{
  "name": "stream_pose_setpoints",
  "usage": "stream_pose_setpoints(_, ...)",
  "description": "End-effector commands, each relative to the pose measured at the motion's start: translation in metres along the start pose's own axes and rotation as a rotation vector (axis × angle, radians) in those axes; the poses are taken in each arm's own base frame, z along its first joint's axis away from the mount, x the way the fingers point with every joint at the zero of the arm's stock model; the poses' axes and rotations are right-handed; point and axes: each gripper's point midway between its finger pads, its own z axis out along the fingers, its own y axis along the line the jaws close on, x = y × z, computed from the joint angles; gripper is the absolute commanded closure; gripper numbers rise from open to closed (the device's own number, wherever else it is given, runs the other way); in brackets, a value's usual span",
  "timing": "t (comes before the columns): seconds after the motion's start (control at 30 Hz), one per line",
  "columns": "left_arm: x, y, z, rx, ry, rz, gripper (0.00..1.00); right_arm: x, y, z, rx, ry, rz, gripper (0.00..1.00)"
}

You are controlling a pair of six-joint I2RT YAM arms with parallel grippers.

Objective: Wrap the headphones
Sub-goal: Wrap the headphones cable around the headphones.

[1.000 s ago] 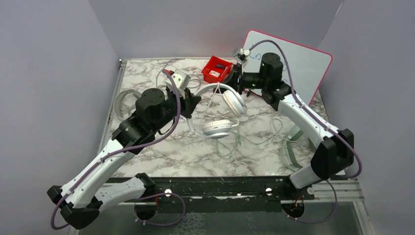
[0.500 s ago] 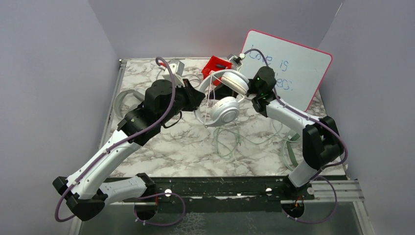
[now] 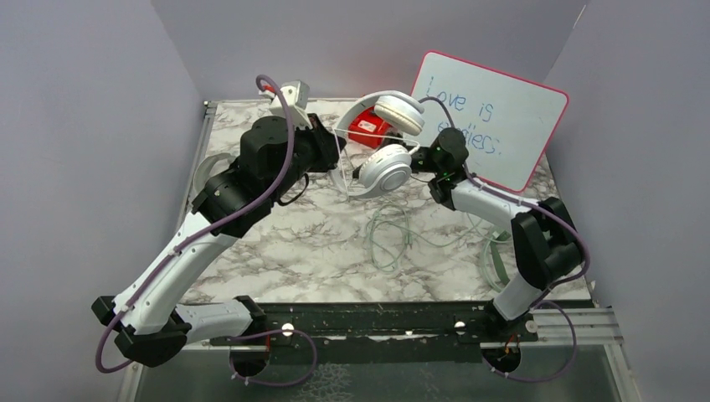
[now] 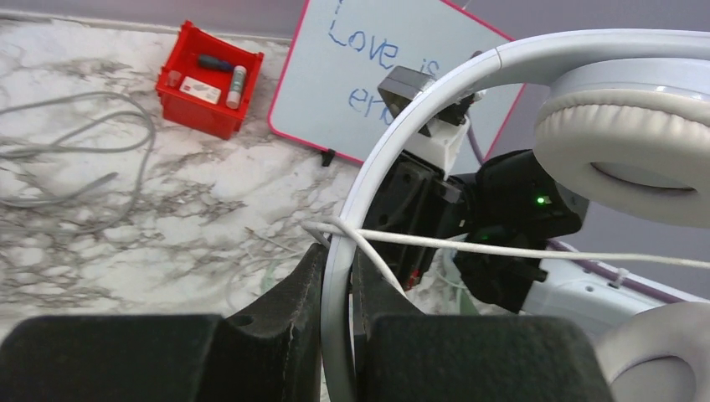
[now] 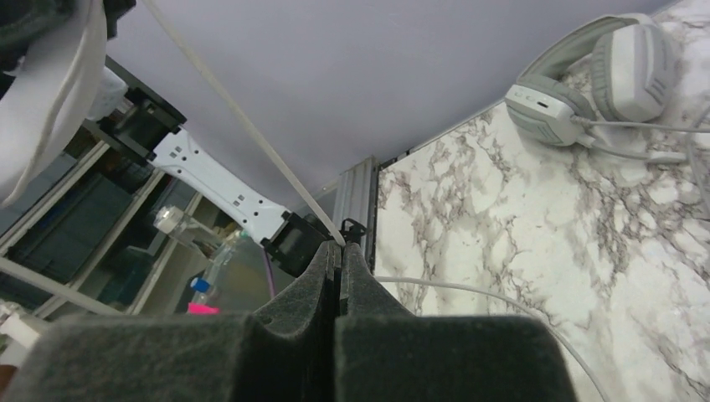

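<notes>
The white headphones (image 3: 387, 171) hang in the air above the back of the table, one cup (image 3: 400, 113) above the other. My left gripper (image 3: 333, 155) is shut on their white headband (image 4: 381, 159), with the jaws tight round the band in the left wrist view (image 4: 337, 272). The thin white cable (image 4: 519, 251) crosses the band just above the jaws and runs to the right. My right gripper (image 3: 418, 159) reaches in under the cups and is shut on that cable (image 5: 251, 134), pinched at its fingertips (image 5: 339, 244).
A red bin (image 3: 366, 127) and a leaning whiteboard (image 3: 502, 117) stand at the back. A grey-green pair (image 5: 586, 79) lies at the table's left side, its band showing from above (image 3: 205, 172). A mint cable (image 3: 393, 234) and a mint headband (image 3: 494, 260) lie at the centre and right.
The left arm has lifted the white headphones higher and carried them toward the back. The right gripper turned and moved down a little.
</notes>
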Motion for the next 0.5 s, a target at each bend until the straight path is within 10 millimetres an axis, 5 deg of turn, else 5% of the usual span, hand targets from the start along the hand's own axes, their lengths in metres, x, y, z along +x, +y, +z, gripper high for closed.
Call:
stream_pose_setpoints(0.0, -0.03, 0.0, -0.011, -0.035, -0.043, 0.161, 1.0, -0.015, -0.01, -0.023, 0.116, -0.074, -0.039, 1.0)
stream_pose_setpoints(0.3, 0.019, 0.015, -0.016, -0.007, 0.162, 0.31, 1.0, -0.069, -0.03, -0.069, 0.303, -0.135, -0.169, 1.0)
stream_pose_setpoints(0.47, 0.036, 0.035, -0.017, -0.042, 0.224, 0.424, 1.0, -0.082, -0.034, -0.1, 0.368, -0.188, -0.197, 1.0)
